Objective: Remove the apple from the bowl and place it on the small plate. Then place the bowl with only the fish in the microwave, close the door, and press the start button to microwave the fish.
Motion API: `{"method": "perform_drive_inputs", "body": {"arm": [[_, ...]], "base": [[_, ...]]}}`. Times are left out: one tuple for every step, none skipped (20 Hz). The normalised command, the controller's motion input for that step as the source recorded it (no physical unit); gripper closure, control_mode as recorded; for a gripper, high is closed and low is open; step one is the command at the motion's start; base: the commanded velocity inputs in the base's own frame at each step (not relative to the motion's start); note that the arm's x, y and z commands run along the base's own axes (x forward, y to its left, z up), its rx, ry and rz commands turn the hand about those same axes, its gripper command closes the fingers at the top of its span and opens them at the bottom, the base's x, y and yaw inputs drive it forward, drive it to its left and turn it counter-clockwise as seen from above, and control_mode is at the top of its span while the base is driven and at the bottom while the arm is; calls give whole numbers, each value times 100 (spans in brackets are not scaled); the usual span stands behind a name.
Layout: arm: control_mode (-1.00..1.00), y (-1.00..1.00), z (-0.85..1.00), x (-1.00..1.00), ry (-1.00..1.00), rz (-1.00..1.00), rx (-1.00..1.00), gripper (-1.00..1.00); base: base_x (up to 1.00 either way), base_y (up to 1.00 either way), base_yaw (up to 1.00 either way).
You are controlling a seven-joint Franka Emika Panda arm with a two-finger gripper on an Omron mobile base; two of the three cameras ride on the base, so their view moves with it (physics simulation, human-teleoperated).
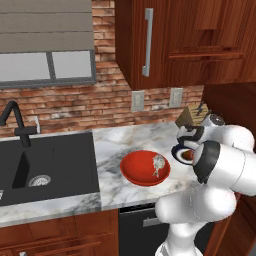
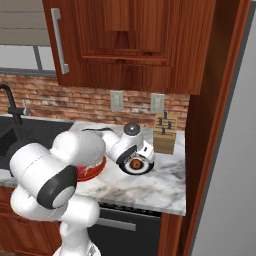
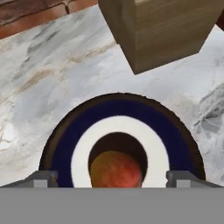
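Apple (image 3: pixel 116 170) resting on the dark middle of the small plate (image 3: pixel 65 144), right between the two fingertips (image 3: pixel 43 178) and touching neither. Jaws (image 3: pixel 111 180) spread wide and let go, one tip off to each side of the fruit, hanging just over the plate's dark blue outer band. Past the jaws, marble worktop (image 3: pixel 48 78), then a wooden knife block (image 3: pixel 162 30) standing just beyond the plate's far rim, with red brick wall behind. Seen from the left base camera, red bowl (image 1: pixel 140 170) sitting on the worktop beside the jaws, toward the sink side, close to the plate but apart from it. Silvery fish (image 1: pixel 159 164) lying inside the bowl, near the rim closest to the jaws. Farther out that way, black sink (image 1: pixel 47 160) with a dark tap.
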Motion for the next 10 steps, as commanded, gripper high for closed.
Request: {"method": "perform_drive_inputs", "body": {"arm": [[-100,38,67,-47,-21,0,-11,-100],[-100,43,55,-49,-20,0,-13,-100],[-100,46,57,-50,-19,0,-13,-100],[-100,62,53,-57,-16,0,-15,-100],[-100,84,52,-57,-11,0,-19,-100],[-100,96,51,-55,-9,0,-22,-100],[-100,89,52,-59,-8,0,-21,-100],[-100,89,65,-58,-8,0,-21,-100],[-100,69,69,-54,-8,0,-22,-100],[-100,92,62,-60,-2,0,-27,-100]], "base": [[0,0,0],[0,0,0],[0,0,0],[0,0,0],[0,0,0],[0,0,0],[0,0,0],[0,0,0],[0,0,0],[0,0,0]]}}
